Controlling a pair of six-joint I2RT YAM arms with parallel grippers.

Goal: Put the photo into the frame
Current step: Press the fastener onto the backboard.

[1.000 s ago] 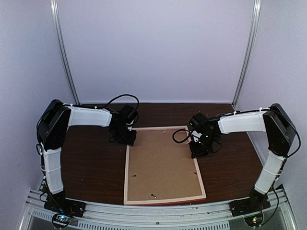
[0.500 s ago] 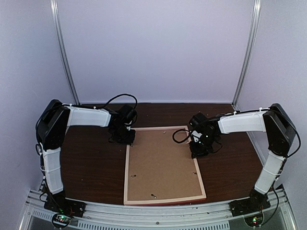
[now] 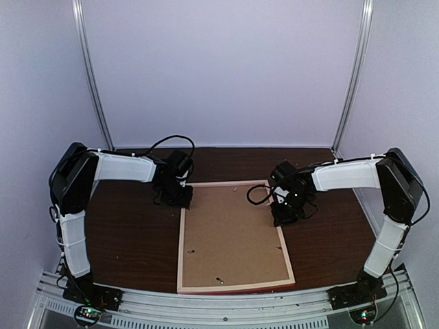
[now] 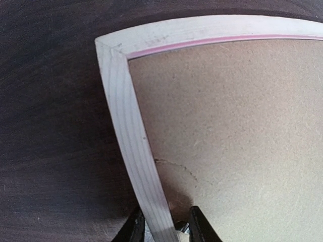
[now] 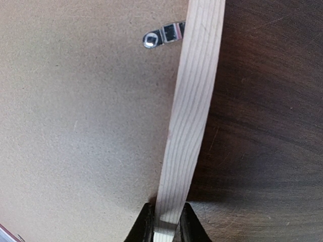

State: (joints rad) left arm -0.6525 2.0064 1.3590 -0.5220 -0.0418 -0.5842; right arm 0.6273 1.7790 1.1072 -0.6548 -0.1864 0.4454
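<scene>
The frame (image 3: 180,253) lies face down on the dark table, pale wood back up, with a brown backing board (image 3: 230,233) filling it. The photo is hidden. My left gripper (image 3: 180,199) sits at the far left corner. In the left wrist view it (image 4: 162,222) straddles the left bar (image 4: 126,116), open: the outer finger (image 4: 135,228) is against the wood and the inner finger (image 4: 198,228) stands off it. My right gripper (image 3: 285,218) is on the right bar (image 5: 194,101), and the right wrist view shows it (image 5: 165,214) shut on the wood.
A thin pink strip (image 4: 202,43) of the frame's front shows along the far bar. A metal turn clip (image 5: 164,35) on the right bar lies over the backing board (image 5: 75,116). Small clips sit near the board's edges (image 3: 218,279). The table's front rail (image 3: 226,301) runs just below the frame.
The left gripper has closed slightly at the frame's far left corner. The right arm and the frame have not moved.
</scene>
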